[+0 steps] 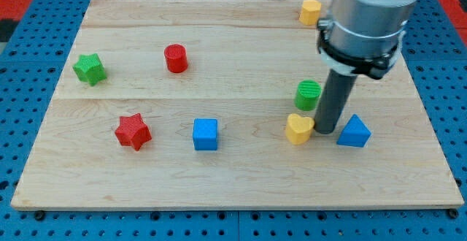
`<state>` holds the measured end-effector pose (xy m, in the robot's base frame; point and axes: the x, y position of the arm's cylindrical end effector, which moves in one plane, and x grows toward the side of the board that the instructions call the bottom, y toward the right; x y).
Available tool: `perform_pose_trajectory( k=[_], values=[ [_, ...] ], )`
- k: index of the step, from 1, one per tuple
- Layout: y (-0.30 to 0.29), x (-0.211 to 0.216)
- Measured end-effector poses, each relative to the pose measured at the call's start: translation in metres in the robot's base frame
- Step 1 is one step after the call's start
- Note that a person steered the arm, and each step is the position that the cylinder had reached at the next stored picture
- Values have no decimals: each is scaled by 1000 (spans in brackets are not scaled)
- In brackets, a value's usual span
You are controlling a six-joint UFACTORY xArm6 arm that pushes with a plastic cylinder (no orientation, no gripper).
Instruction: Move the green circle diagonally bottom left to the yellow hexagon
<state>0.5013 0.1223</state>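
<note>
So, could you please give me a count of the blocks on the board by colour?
Green: 2, the green star and the green circle.
Red: 2, the red cylinder and the red star.
Yellow: 2, the yellow hexagon and the yellow heart.
Blue: 2, the blue cube and the blue triangle.
Total: 8 blocks.
</note>
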Motion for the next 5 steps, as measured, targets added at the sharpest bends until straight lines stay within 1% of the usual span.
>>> perform_pose_trajectory(
  k=[1,2,3,4,5],
  values=[
    [11,-53],
    [19,-95],
    [20,-118],
    [18,-107],
    [-19,-58]
  ],
)
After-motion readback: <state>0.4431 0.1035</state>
